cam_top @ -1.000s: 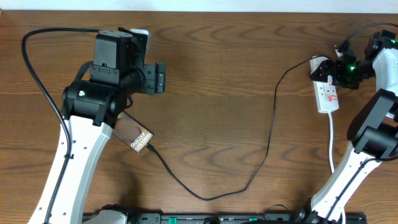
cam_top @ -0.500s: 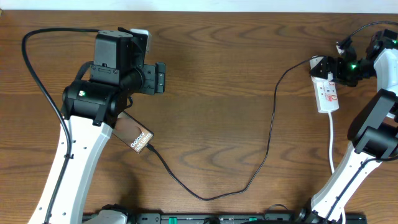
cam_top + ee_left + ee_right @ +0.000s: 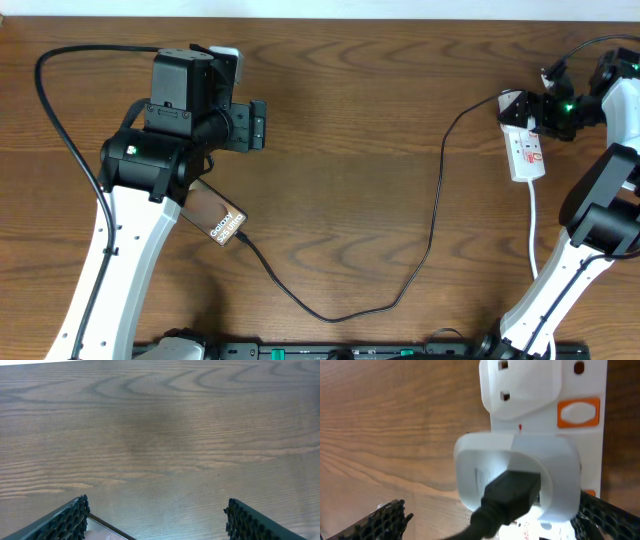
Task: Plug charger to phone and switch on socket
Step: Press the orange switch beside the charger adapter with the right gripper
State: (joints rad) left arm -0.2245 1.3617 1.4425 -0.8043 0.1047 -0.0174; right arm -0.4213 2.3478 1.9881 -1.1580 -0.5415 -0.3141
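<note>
One phone, left of centre in the overhead view: flat, glossy brown back up, white "Galaxy" lettering, upper end hidden beneath the left arm. One charger: thin black cable, tip meeting the phone's lower right end, looping down toward the bottom edge, then climbing to the upper right; seated or merely touching, cannot tell. One socket, upper right: white strip lying lengthwise on the wooden surface, orange-red switches, white cord trailing toward the bottom edge, one white adapter with a black lead plugged into its upper end. Two hands: left hand in the upper left, spread wide over bare wood, gripping nothing; right hand at the socket's plugged end, spread wide, one finger at each lower corner of the wrist view, either side of the adapter, gripping nothing
</note>
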